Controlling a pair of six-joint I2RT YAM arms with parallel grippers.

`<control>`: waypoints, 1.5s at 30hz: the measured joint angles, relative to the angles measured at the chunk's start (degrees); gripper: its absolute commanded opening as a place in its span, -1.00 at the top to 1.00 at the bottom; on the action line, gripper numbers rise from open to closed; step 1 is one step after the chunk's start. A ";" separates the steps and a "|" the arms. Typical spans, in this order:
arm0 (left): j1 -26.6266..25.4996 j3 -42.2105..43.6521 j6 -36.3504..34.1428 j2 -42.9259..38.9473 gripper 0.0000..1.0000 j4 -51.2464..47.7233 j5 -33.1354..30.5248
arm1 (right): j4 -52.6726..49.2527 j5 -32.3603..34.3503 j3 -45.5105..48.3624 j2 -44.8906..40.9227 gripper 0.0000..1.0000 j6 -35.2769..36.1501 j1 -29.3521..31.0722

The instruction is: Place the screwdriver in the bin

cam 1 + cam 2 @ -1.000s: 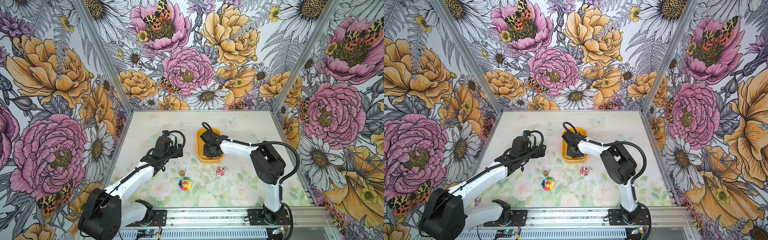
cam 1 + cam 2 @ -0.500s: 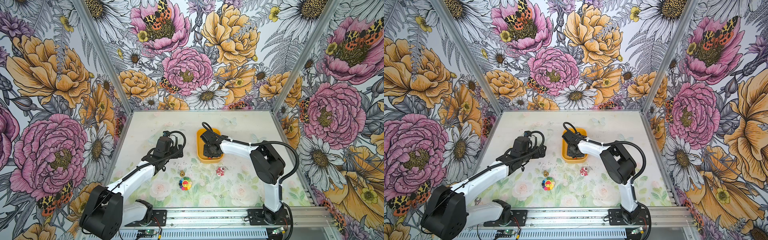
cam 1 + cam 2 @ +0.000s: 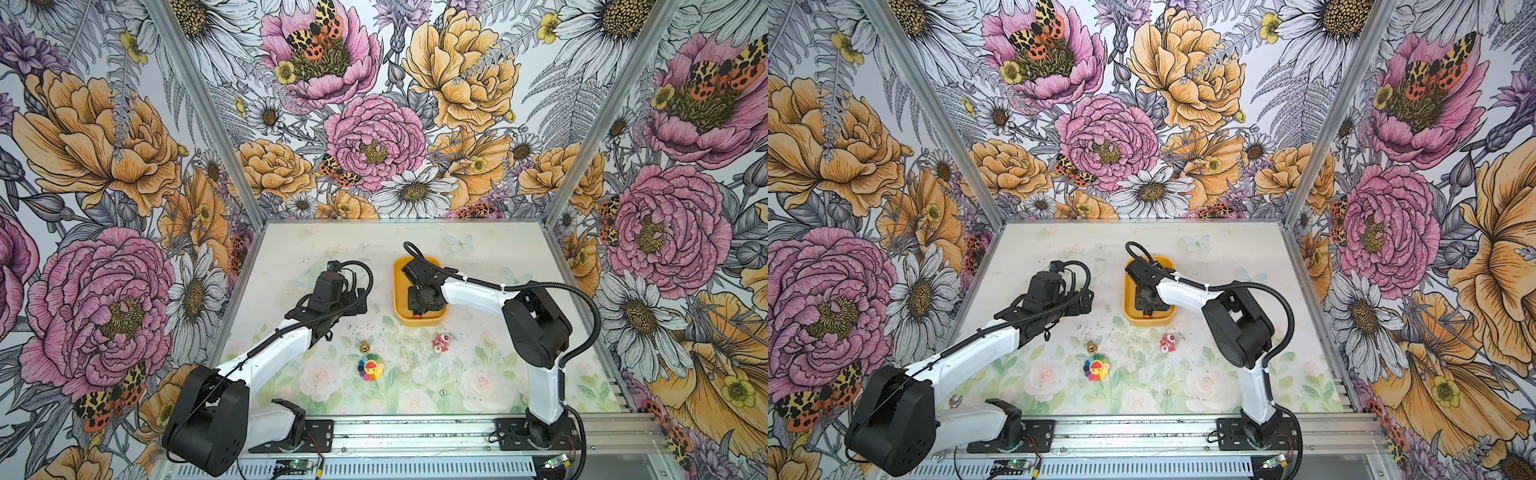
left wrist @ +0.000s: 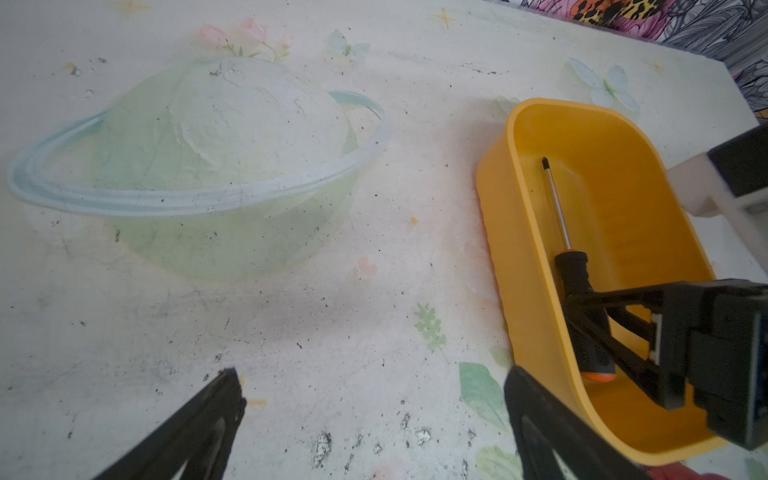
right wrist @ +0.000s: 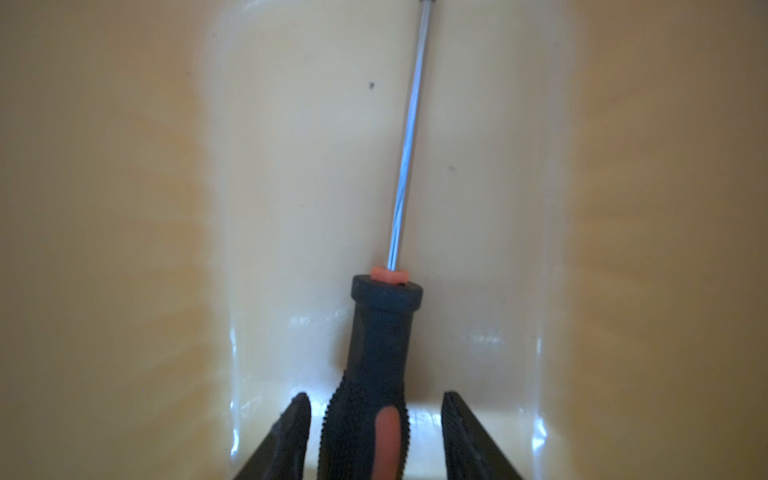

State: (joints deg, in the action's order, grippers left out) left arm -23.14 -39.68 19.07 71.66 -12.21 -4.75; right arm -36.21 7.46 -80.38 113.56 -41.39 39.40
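Lying in the bin, the screwdriver sits between parted jaws of the right gripper, touching neither.

Robot lab cell. Floral wall panels on metal posts enclose the surface; left arm, right arm bolted to rail at its near edge.

Screwdriver lengthwise inside bin
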 measured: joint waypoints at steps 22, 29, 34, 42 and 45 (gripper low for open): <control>-0.28 -0.83 -1.09 1.33 -0.98 1.18 -1.03 | 10.62 1.64 19.96 -35.41 -0.11 31.30 -16.81; -2.08 1.70 -3.10 0.48 -0.98 5.42 -3.85 | 24.06 -0.46 34.58 -40.68 -0.11 35.04 -27.63; -2.25 3.41 -5.09 -3.04 -0.98 6.08 -6.97 | 33.79 -0.66 41.29 -40.13 -0.11 35.47 -32.39; -2.25 4.85 -16.09 -11.98 -0.98 9.92 -10.49 | 50.90 -0.17 46.86 -32.96 -0.10 36.98 -36.79; -2.01 6.21 -21.70 -15.23 -0.98 12.81 -11.74 | 56.65 -0.17 48.43 -30.64 -0.09 37.90 -36.85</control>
State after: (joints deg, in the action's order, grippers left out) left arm -25.15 -33.47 -2.63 56.42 0.60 -16.49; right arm 20.45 7.29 -31.94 82.91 -3.49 2.55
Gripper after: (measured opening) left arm 0.990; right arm 0.547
